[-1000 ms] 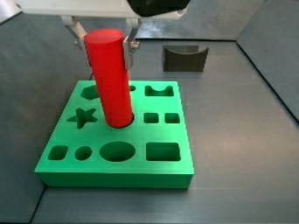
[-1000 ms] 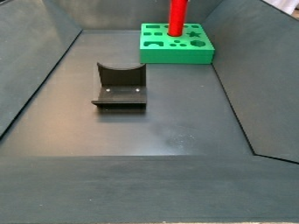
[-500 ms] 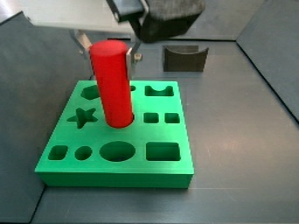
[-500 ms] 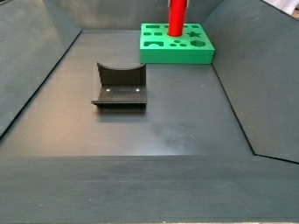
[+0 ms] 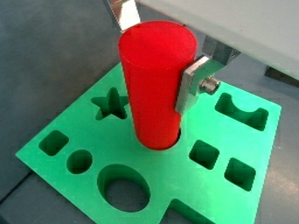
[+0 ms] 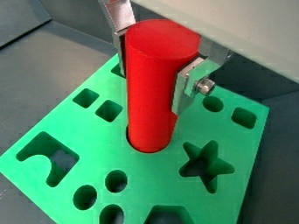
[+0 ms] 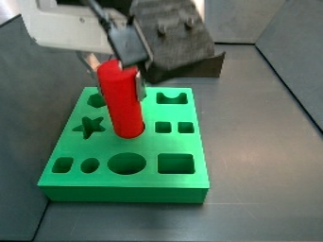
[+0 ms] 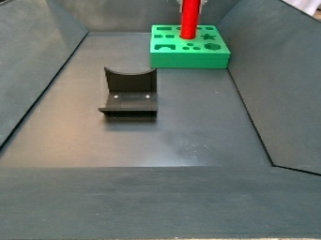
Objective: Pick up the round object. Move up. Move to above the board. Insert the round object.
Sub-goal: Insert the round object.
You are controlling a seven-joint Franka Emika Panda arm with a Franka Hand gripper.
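Observation:
The round object [image 7: 123,99], a red cylinder, stands upright with its lower end in a round hole near the middle of the green board [image 7: 127,184]. My gripper [image 7: 120,62] is right above the board and shut on the cylinder's upper part. Both wrist views show the cylinder [image 5: 155,87] [image 6: 155,83] between the silver fingers [image 6: 187,87], which press on its two sides. The gripper [image 5: 158,52] [image 6: 155,63] sits close over the board [image 5: 70,140] [image 6: 70,131]. In a side view the cylinder [image 8: 190,17] rises from the board [image 8: 189,54] at the far end of the floor.
The dark fixture [image 8: 128,92] stands on the floor well apart from the board; in a side view it [image 7: 212,62] shows behind the gripper. Dark sloping walls enclose the floor. The board's other cut-outs, such as the star [image 6: 205,162], are open.
The gripper has moved down with the cylinder. The cylinder's top stands lower over the board than before, and its lower end sits deeper in the round hole.

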